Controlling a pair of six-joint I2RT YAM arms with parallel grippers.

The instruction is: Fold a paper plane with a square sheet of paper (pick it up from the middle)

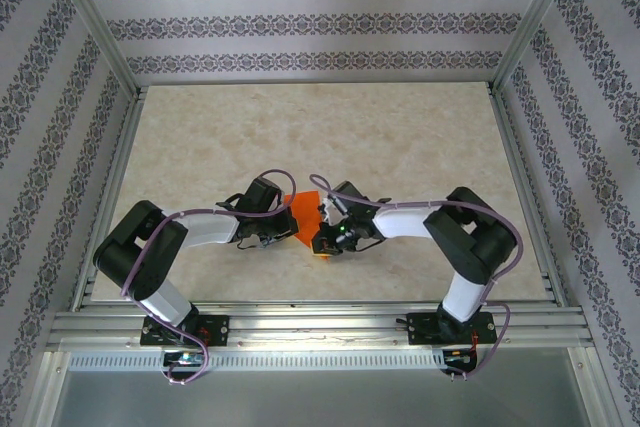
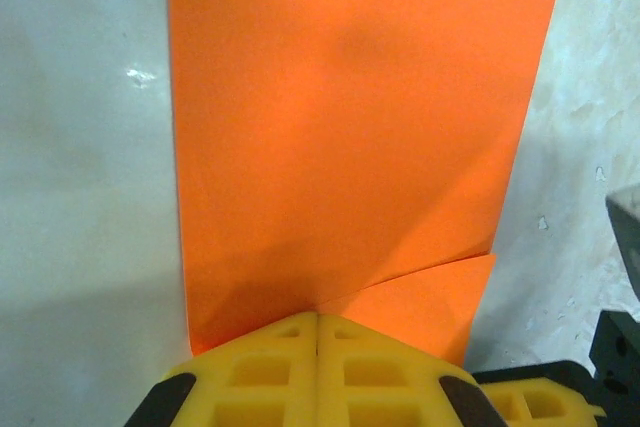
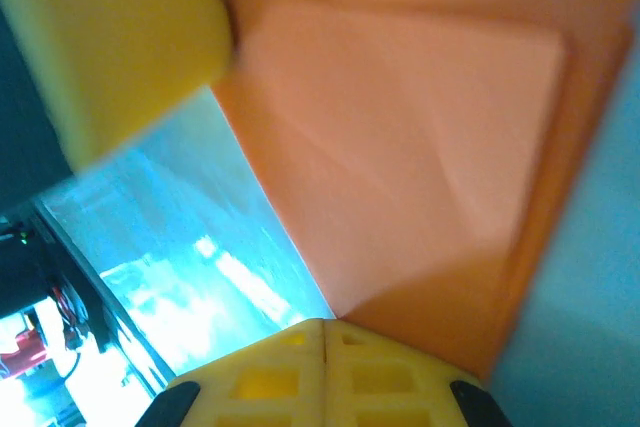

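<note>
Top view: bright, even, sharp; soft shadows on the table (image 1: 400, 147). Left wrist: sharp; shadow darkens the orange paper (image 2: 350, 147) near the lens. Right wrist: blurred, cyan-tinted, white glare lower left.

Cell colours and patterns — viewed from above
Sheet of paper (image 1: 303, 212): bright orange, plain. Table (image 1: 330, 137): beige marbling. Walls (image 1: 300, 27): white with grey ornamental bands. Left gripper fingers (image 2: 270, 372) and right gripper fingers (image 3: 265, 382): yellow. Arms (image 1: 205, 227): white links, black joints — purple cables (image 1: 517, 242).
</note>
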